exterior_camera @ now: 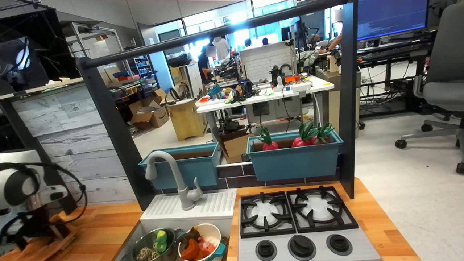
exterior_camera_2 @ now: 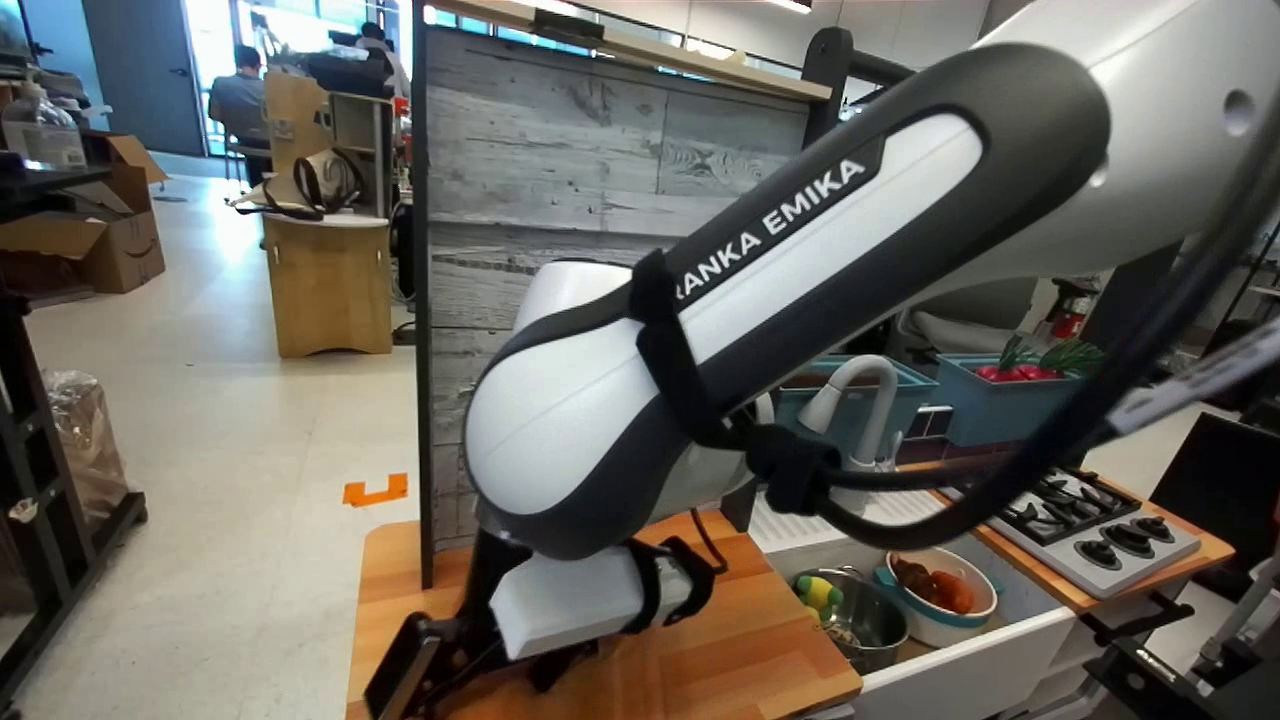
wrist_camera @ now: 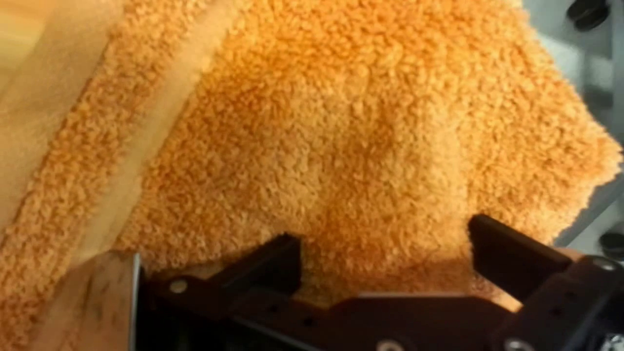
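Observation:
My gripper [wrist_camera: 384,229] is open in the wrist view, its two dark fingers wide apart. An orange fluffy towel [wrist_camera: 341,136] fills most of that view, with a flat paler band along its left part. The towel lies beyond and between the fingertips; I cannot tell whether they touch it. The fingers are not shut on anything. In an exterior view the orange-brown cloth [exterior_camera: 43,248] shows low at the left edge, on the wooden counter [exterior_camera: 101,224], under the arm. In an exterior view the arm [exterior_camera_2: 580,420] reaches down to the counter [exterior_camera_2: 740,640], and the fingertips are hidden.
A metal pot [exterior_camera_2: 875,655] and a white and teal pot [exterior_camera_2: 930,628], both holding toy food, stand in the sink. A grey faucet [exterior_camera: 187,201] rises behind them. A toy stove [exterior_camera: 282,253], teal planters [exterior_camera: 297,165] and a grey plank panel [exterior_camera_2: 560,150] stand around.

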Available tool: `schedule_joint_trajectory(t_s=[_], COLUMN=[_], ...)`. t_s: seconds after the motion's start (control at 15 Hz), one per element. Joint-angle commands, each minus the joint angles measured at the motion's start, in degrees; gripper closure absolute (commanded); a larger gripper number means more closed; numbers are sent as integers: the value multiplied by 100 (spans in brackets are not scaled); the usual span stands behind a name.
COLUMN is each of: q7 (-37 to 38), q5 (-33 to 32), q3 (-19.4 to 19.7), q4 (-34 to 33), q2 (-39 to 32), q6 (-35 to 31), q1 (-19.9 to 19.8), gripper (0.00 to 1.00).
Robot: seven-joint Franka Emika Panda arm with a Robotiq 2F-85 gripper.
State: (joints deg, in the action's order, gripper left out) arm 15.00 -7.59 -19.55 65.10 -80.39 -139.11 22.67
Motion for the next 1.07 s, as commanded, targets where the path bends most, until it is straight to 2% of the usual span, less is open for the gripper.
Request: schedule_joint_trajectory(t_s=[0.0, 0.2, 0.4, 0.53, 0.6, 0.67, 0.87, 1.0], q7=[-1013, -1533, -1421, -1183, -1177, -1143, -1104, -999], q5=[546, 1046, 1530, 1555, 1618, 1668, 1799, 1782], q3=[-363, -393, -129, -162, -179, -211, -309, -359], q4=[-85, -171, -246, -221, -261, -265, -337, -298], q2=[-176, -142, -49, 4, -3, 13, -8, 4], q6=[535, 1551, 2515, 2823, 2890, 2926, 2978, 2931], q1=[-20, -316, -717, -1111, -1284, -1421, -1667, -1657], gripper=[0, 0, 0, 0, 25, 26, 51, 66])
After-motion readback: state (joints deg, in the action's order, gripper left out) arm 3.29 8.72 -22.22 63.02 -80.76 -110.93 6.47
